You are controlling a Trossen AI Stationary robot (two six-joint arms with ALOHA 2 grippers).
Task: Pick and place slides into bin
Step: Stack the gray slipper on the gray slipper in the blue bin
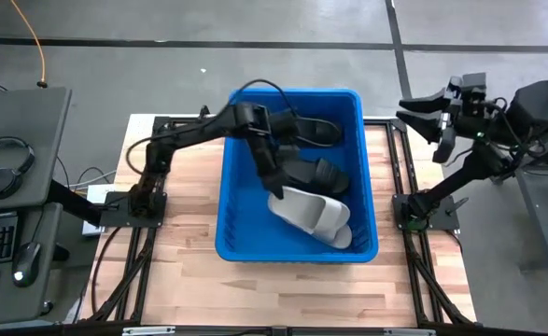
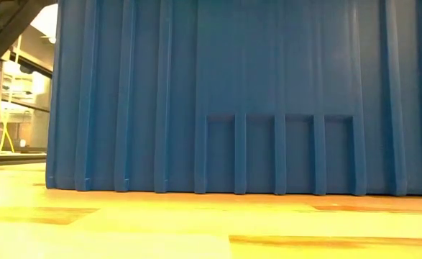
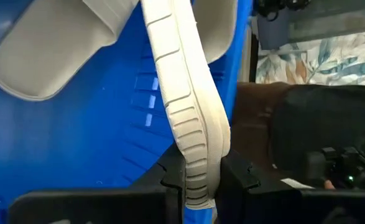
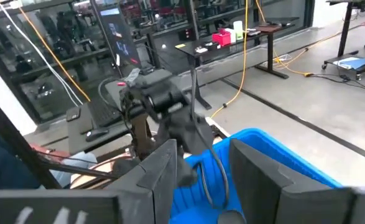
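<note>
The blue bin (image 1: 225, 201) stands mid-table, and its wall (image 2: 232, 93) fills the low view. Two black slides (image 1: 313, 131) (image 1: 322, 174) lie in its far half. A light grey slide (image 1: 313, 217) lies in the near right part. My left gripper (image 1: 275, 193) reaches down into the bin from the table's left and is shut on that slide (image 3: 188, 106). Another pale rounded slide part (image 3: 45, 56) shows beside it; it belongs to a second slide. My right gripper (image 1: 421, 117) hangs open and high, beyond the table's right edge. My left gripper pinches one end of the light grey slide's sole (image 3: 198, 171) between its two fingers, one on each flat face, with the ribbed edge showing between them. The fingers slant down from the table's far side. The slide's remainder stretches toward the bin's near right corner.
A bare wooden tabletop (image 1: 180, 280) surrounds the bin, with black frame rails along its edges. A side desk (image 1: 12, 177) with headphones, keyboard and mouse stands off the table's left. My right gripper's fingers (image 4: 163, 174) have the bin rim (image 4: 263, 146), my left arm and the room beyond them.
</note>
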